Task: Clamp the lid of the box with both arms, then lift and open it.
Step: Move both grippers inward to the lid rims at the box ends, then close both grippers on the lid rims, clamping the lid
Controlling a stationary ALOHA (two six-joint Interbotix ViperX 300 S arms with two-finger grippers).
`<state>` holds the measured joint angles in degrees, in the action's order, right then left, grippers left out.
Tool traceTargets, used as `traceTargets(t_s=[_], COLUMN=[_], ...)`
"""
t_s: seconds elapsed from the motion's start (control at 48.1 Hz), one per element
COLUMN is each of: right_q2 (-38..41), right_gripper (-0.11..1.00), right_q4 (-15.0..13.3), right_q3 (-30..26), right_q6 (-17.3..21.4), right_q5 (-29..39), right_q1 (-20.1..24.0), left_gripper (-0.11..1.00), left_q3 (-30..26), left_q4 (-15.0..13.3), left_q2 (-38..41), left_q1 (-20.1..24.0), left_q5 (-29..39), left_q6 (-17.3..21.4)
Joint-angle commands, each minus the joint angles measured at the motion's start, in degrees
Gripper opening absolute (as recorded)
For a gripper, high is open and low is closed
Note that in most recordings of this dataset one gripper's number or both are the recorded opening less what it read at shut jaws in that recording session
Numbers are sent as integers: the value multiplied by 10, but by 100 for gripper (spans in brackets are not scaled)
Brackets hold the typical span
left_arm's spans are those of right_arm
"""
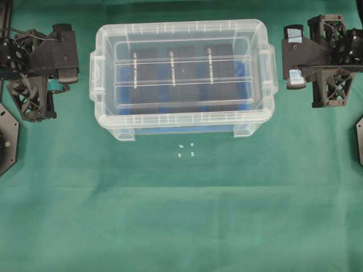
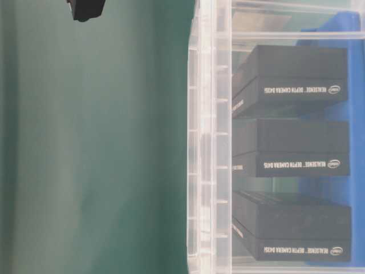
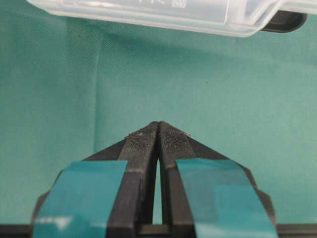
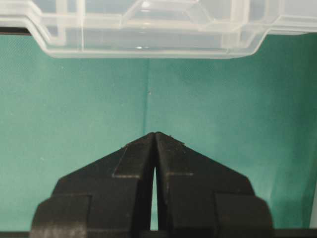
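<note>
Lid [image 1: 182, 73] sits on the box [image 1: 181, 126] near the table's back edge. Both claws, left [image 3: 158, 130] and right [image 4: 155, 139], are pinched together, empty. Looks light, stiff, slick plastic, so I'd grab the end rims.

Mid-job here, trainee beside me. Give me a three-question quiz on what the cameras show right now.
1. True or false: the lid is on the box.
2. How many black packs lie inside? A) two B) three C) four
3. Fill in: both hands are ____, holding nothing.

Key
1. True. The lid sits on the box, not yet lifted.
2. B. Three packs lie side by side on the blue liner.
3. Shut. The left hand and right hand have their tips pressed together, short of the box, over the green cloth.
</note>
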<state>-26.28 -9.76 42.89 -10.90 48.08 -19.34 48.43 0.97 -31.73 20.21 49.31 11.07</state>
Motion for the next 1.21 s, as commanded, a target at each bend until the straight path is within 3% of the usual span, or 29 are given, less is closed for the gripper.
traceTargets(t_s=[0.0, 0.478, 0.832, 1.186], right_q2=[-3, 16, 64, 98], right_gripper=[1, 1, 1, 1], right_q4=[4, 19, 39, 57], right_q3=[-16, -27, -63, -93], right_q6=[-1, -4, -31, -52], right_q5=[-4, -16, -31, -42], right_q1=[-3, -3, -3, -2], left_gripper=[1, 1, 1, 1], left_q3=[-15, -51, -107, -115], left_q4=[-1, -4, -4, -4], left_q2=[-1, 40, 100, 112], left_q1=[4, 4, 4, -2], left_q5=[-1, -4, -1, -1], left_q6=[-1, 1, 1, 2])
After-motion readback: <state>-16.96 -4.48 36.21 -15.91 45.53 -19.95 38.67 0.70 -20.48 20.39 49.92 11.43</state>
